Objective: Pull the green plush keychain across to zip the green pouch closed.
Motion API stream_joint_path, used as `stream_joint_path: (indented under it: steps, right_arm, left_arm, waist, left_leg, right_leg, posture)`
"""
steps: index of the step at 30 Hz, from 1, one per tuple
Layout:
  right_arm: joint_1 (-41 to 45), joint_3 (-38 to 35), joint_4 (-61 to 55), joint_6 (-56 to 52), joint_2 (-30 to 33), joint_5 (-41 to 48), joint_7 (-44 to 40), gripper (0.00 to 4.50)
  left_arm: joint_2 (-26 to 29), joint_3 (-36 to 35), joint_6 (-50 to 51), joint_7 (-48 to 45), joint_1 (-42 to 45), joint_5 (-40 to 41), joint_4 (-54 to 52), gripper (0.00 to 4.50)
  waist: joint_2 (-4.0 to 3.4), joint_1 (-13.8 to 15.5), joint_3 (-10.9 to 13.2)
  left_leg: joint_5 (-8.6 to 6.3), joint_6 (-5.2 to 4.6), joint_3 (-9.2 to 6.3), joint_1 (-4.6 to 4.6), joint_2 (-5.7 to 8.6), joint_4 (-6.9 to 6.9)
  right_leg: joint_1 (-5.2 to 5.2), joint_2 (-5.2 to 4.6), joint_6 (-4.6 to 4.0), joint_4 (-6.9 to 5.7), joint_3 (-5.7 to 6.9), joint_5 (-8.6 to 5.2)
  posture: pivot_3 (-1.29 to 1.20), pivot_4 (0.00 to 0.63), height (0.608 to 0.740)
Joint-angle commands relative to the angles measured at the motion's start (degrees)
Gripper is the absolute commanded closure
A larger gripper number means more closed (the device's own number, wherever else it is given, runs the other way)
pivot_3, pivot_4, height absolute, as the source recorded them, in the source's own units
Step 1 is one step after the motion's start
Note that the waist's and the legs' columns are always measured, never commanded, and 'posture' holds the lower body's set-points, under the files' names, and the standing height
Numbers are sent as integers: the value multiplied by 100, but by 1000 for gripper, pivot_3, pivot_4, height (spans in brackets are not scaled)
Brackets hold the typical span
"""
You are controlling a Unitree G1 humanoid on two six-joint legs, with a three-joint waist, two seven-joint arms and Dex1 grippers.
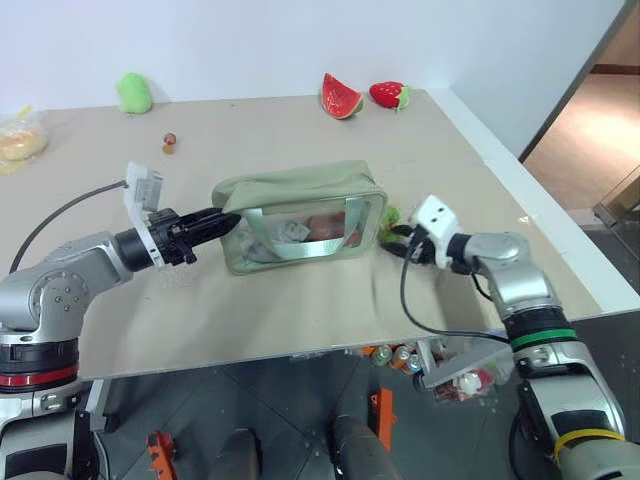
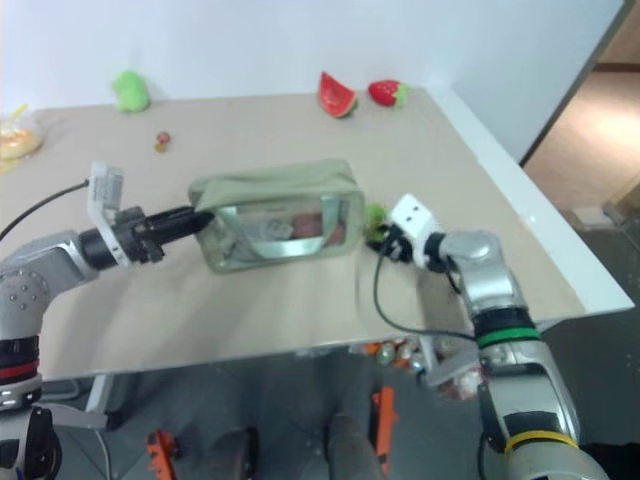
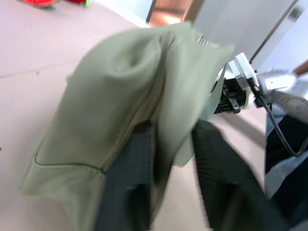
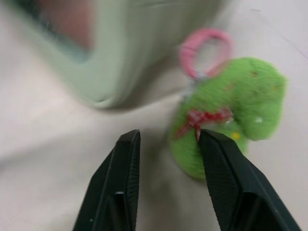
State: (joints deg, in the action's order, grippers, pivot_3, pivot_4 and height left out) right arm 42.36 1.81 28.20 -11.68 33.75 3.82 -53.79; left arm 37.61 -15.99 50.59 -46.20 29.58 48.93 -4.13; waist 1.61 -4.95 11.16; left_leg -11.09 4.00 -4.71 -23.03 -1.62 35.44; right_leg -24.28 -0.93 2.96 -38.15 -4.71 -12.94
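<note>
The green pouch (image 1: 300, 215) lies on the table with its clear window facing me and its strap handle over the window. My left gripper (image 1: 222, 222) is at the pouch's left end. In the left wrist view its fingers (image 3: 130, 183) stand apart around a fold of the pouch's fabric (image 3: 144, 82), so it is open. The green plush keychain (image 4: 231, 110), with a pink loop and a red bow, lies on the table off the pouch's right end. My right gripper (image 4: 166, 134) is open just beside it, with nothing between the fingers.
A watermelon slice (image 1: 340, 96) and a strawberry (image 1: 390, 94) sit at the table's far edge. A light-green plush toy (image 1: 133, 92) lies at the far left, small bits (image 1: 170, 142) nearer. The table's right edge (image 1: 540, 220) runs close to my right arm.
</note>
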Motion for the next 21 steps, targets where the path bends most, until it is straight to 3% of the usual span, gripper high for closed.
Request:
stream_joint_path:
  steps: [1, 3, 10, 15, 21]
  right_arm:
    - [13, -914, -901, -912, 287, 1229, -473, 2600]
    - [-170, -1184, -1318, -1270, 488, 1611, -639, 2600]
    - [-1139, -1707, -2661, -2086, 945, 2444, -716, 2600]
    - [-1673, -2115, -3261, -2439, 949, 2812, -301, 2600]
    - [-1684, -2053, -3376, -2568, 901, 2918, 41, 2600]
  left_arm:
    - [207, -176, 45, 9, 103, 69, -135, 1569]
    - [342, -280, 44, -23, 10, 91, -242, 876]
    - [875, -1104, 87, -226, -969, 350, -599, 876]
    - [847, -1760, 174, -68, -1674, 617, -528, 876]
    - [788, -1847, 62, -70, -1803, 624, -188, 876]
  waist:
    - [-1, 3, 1]
    - [0, 7, 1]
    - [-1, -8, 2]
    - [0, 27, 2]
    - [1, 52, 1]
  left_leg:
    - [0, 0, 0, 0, 0, 0]
    - [0, 0, -2, -2, 0, -1]
    - [-10, -15, 1, 0, -4, -2]
    - [-9, -15, 2, -1, -3, 7]
    - [-8, -16, 6, -4, -2, 34]
  right_leg:
    - [0, 0, 0, 0, 0, 0]
    - [0, 1, 1, 0, 1, 0]
    - [-2, 3, 1, 2, 0, -10]
    - [-2, 2, 0, 2, -1, -9]
    - [4, 1, -20, 2, -3, -13]
  posture:
    - [0, 150, 740]
    - [0, 150, 740]
    - [0, 150, 740]
    - [0, 150, 740]
    - [0, 150, 740]
